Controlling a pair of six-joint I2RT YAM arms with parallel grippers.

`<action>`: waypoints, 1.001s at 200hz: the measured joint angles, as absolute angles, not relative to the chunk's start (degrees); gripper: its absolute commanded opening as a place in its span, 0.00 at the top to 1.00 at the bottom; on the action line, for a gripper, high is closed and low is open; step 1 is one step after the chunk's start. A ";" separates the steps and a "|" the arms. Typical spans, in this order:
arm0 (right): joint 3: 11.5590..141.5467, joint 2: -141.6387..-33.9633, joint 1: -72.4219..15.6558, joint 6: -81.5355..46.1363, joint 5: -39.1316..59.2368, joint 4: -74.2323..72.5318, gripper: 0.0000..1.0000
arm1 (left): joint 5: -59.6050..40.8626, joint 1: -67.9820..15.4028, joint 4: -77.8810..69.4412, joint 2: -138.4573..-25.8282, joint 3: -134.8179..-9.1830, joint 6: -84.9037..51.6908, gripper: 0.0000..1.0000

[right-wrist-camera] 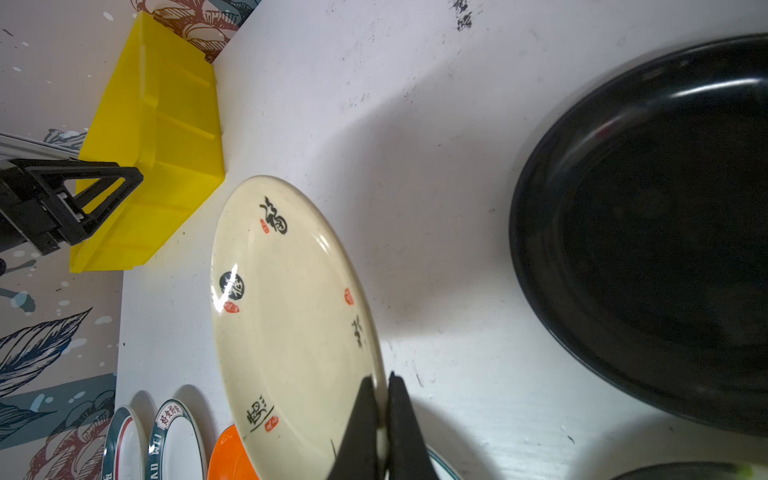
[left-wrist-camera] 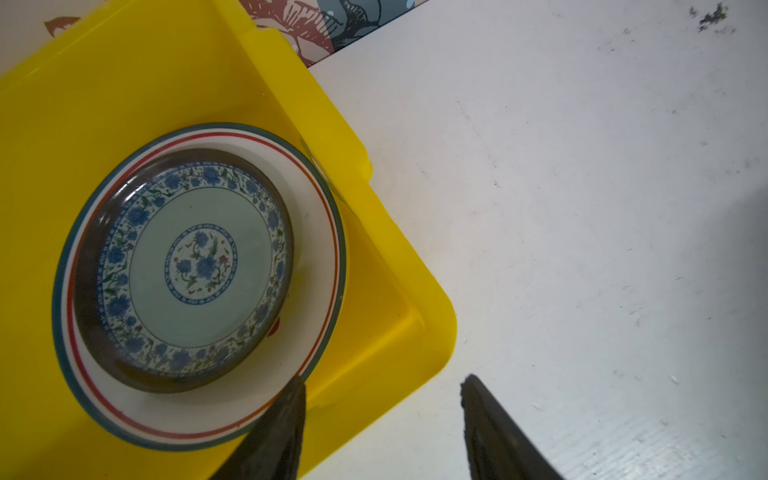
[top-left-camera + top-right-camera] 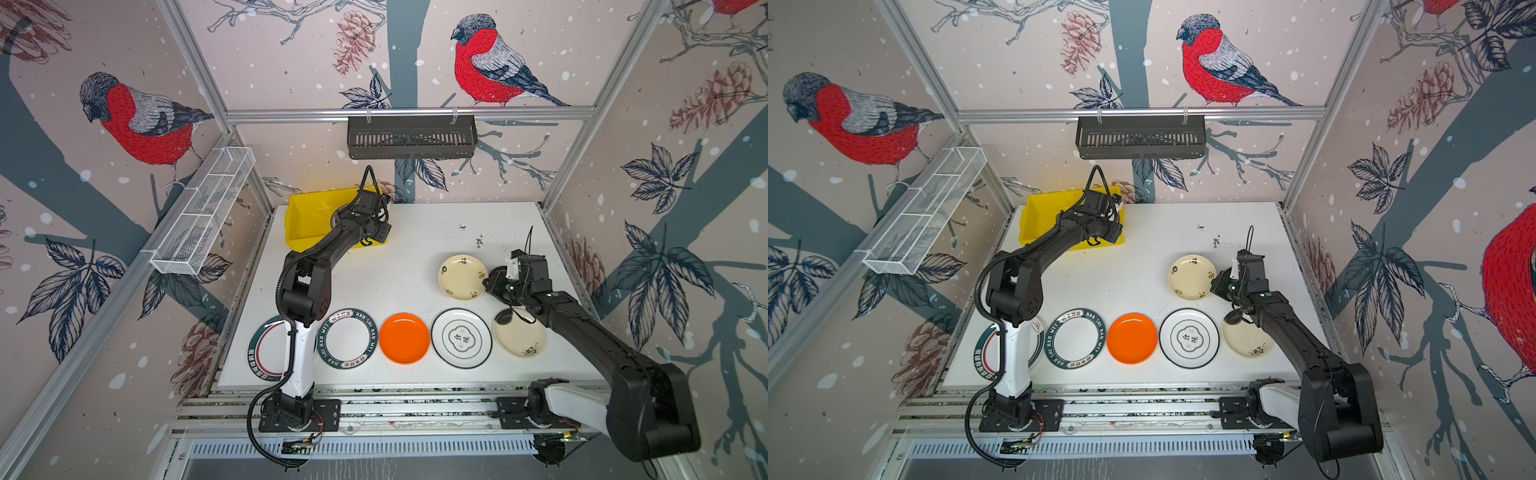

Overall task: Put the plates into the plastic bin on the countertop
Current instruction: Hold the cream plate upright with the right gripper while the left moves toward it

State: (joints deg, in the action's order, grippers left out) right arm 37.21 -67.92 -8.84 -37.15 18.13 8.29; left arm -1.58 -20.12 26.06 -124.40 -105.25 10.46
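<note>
The yellow plastic bin [image 3: 307, 216] stands at the countertop's [image 3: 415, 249] far left corner. Inside it a teal patterned plate [image 2: 195, 266] rests on a white plate [image 2: 316, 249] with red and green rim lines. My left gripper [image 2: 382, 386] hovers open over the bin's near corner and holds nothing. My right gripper [image 1: 384, 382] is shut on the rim of a cream plate [image 3: 462, 277] with black characters, which is tilted up on that side. Along the front lie a green-rimmed plate [image 3: 266, 349] partly under the left arm, a lettered-rim plate [image 3: 347, 338], an orange plate [image 3: 404, 338], a white plate [image 3: 461, 338] with characters, and another cream plate [image 3: 519, 338].
A black plate [image 1: 644, 228] lies close beside the right wrist. On the back rail hangs a black slotted basket [image 3: 411, 137], and a white wire-mesh basket [image 3: 203, 212] is fixed to the left rail. Aluminium rails [image 3: 415, 409] run along the front edge.
</note>
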 measured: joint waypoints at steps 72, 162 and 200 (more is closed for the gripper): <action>37.17 -67.90 -8.19 -37.15 18.00 8.47 0.93 | -3.36 -19.97 24.93 -126.34 -106.61 14.94 0.56; 37.32 -67.40 -7.86 -37.30 18.00 8.56 0.93 | -6.81 -19.92 23.09 -128.57 -108.42 14.92 0.57; 37.50 -67.22 -7.79 -37.30 17.98 8.75 0.93 | -7.51 -22.13 22.68 -127.17 -105.67 14.11 0.57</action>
